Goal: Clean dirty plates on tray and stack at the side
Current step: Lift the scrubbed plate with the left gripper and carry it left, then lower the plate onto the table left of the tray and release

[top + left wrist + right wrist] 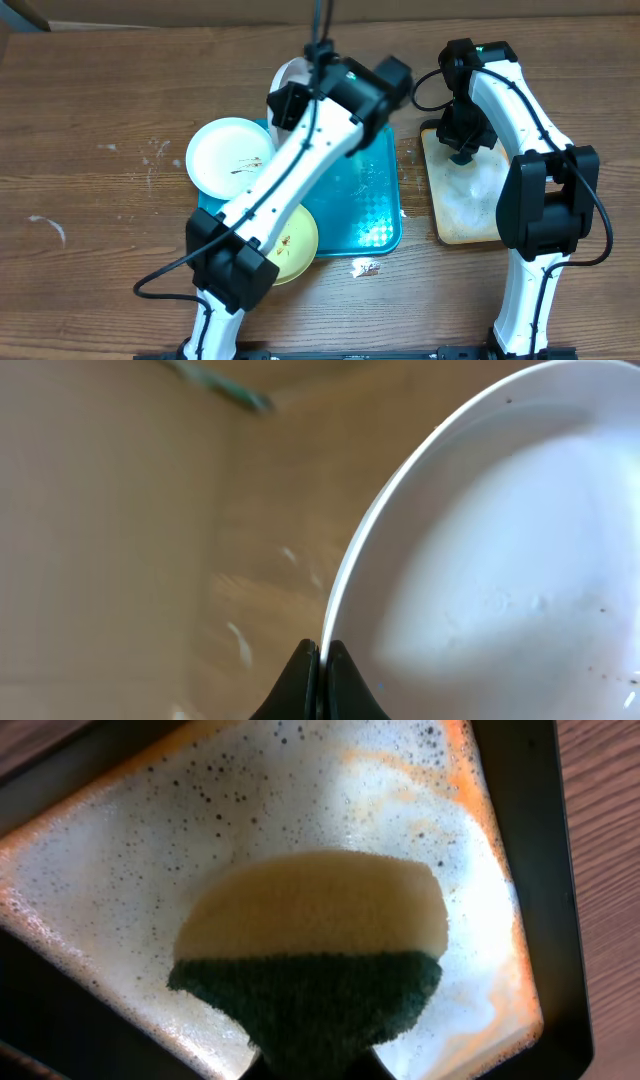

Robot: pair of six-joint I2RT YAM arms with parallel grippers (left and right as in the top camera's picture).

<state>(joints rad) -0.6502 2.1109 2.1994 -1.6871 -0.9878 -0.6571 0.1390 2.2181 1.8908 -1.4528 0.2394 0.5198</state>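
White, stiff and glossy, the held plate (pixel 500 560) is clamped at its rim by the left fingers (pixel 300 682) at the 12 o'clock edge of the teal tray (pixel 370 200); likely light but slippery and chippable, it is best gripped by that rim. A second white plate (pixel 228 155) lies at 9 o'clock and a yellow-green plate (pixel 298 245) at 7 o'clock, while the right fingers (pixel 255 1072) pinch a sponge (pixel 310 950) over the soapy tray (pixel 470 215) at 3 o'clock.
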